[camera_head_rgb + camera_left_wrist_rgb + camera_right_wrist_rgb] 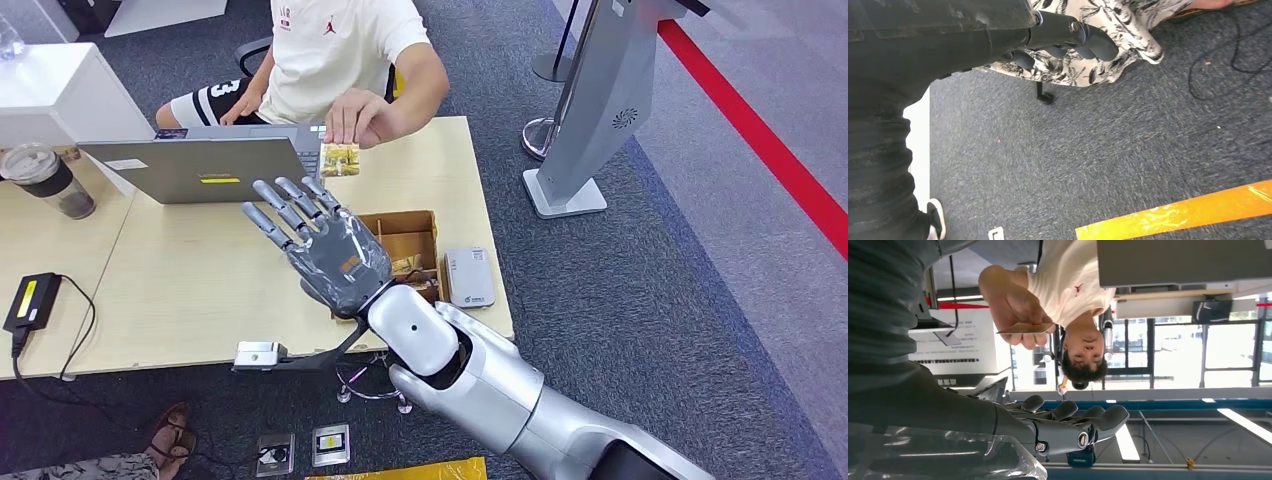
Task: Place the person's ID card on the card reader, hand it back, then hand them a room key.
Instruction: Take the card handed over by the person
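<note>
Just beyond the fingertips of the right hand [318,232], a person's hand [362,118] held a card [340,158] over the far edge of the table [200,290]. Right hand was raised above the table, palm down, fingers spread and straight, holding nothing. Right wrist view gave the side-on angle: card [1024,328] pinched flat in the person's fingers, well apart from the robot's fingers [1098,422], no contact. Head view added what lay beside the hand: cardboard box [400,250] close on its right with small items inside, too unclear to tell what. White card reader [468,277] sat just right of the box, nothing on it. Laptop [205,165] stood left of the fingers, cup [45,180] further left. Left hand [1058,37] hung over grey carpet [1098,165], fingers open, nothing in them.
</note>
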Robot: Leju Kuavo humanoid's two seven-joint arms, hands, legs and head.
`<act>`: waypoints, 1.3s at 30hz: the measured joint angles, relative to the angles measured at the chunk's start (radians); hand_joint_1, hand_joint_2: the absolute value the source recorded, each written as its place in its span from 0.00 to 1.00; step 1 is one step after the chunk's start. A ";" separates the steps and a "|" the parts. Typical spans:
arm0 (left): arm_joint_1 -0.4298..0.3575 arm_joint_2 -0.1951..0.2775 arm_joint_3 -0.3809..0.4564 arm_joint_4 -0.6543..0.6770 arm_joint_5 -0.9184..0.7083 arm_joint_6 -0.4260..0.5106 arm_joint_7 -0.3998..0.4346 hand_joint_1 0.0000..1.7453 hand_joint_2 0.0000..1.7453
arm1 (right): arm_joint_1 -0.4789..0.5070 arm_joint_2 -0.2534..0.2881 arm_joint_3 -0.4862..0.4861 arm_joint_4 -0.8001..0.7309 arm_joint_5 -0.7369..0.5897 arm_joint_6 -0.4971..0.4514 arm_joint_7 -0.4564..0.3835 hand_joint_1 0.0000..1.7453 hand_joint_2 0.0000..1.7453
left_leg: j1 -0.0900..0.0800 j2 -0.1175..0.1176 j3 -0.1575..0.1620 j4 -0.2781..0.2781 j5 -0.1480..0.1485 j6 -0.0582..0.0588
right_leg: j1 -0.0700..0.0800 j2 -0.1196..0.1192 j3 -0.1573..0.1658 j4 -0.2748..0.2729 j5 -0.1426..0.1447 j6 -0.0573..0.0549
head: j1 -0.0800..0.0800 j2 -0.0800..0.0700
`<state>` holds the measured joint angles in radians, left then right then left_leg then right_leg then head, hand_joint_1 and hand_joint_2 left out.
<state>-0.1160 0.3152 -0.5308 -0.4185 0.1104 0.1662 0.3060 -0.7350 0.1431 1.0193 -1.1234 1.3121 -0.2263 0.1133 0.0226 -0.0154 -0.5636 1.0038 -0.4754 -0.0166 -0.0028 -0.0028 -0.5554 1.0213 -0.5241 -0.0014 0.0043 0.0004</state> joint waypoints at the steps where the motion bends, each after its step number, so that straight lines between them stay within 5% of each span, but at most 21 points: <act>1: -0.002 -0.002 0.000 0.000 -0.004 0.000 0.000 0.00 1.00 | -0.004 0.002 -0.002 0.017 -0.001 -0.004 0.005 0.00 1.00 | 0.000 0.000 0.000 0.000 0.000 0.000 | 0.000 0.000 0.000 0.000 0.000 0.000 | 0.000 0.000; 30: 0.054 -0.036 0.088 0.003 0.014 0.033 -0.013 0.00 1.00 | -0.060 0.071 -0.115 0.202 -0.088 -0.069 0.049 0.01 1.00 | 0.000 0.002 0.000 0.000 0.000 0.000 | 0.000 0.002 0.000 0.000 0.000 0.000 | 0.000 0.000; 31: 0.054 -0.036 0.092 0.003 0.016 0.034 -0.013 0.00 1.00 | -0.060 0.076 -0.115 0.205 -0.089 -0.071 0.049 0.06 1.00 | 0.000 0.002 0.000 0.000 0.000 0.000 | 0.000 0.002 0.000 0.000 0.000 0.000 | 0.000 0.000; 35: 0.058 -0.039 0.103 0.004 0.021 0.037 -0.013 0.00 1.00 | -0.060 0.092 -0.113 0.218 -0.094 -0.080 0.045 0.85 1.00 | 0.000 0.002 0.000 0.000 0.000 0.000 | 0.000 0.002 0.000 0.000 0.000 0.000 | 0.000 0.000; 39: 0.059 -0.041 0.112 0.004 0.023 0.039 -0.013 0.00 1.00 | -0.060 0.102 -0.106 0.231 -0.098 -0.086 0.040 0.93 1.00 | 0.000 0.002 0.000 0.000 0.000 0.000 | 0.000 0.002 0.000 0.000 0.000 0.000 | 0.000 0.000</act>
<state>-0.0566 0.2747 -0.4186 -0.4147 0.1331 0.2054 0.2926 -0.7947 0.2456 0.9130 -0.8929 1.2140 -0.3126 0.1536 0.0228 -0.0138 -0.5635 1.0037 -0.4754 -0.0167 -0.0026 -0.0005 -0.5557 1.0215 -0.5240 -0.0014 0.0043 0.0004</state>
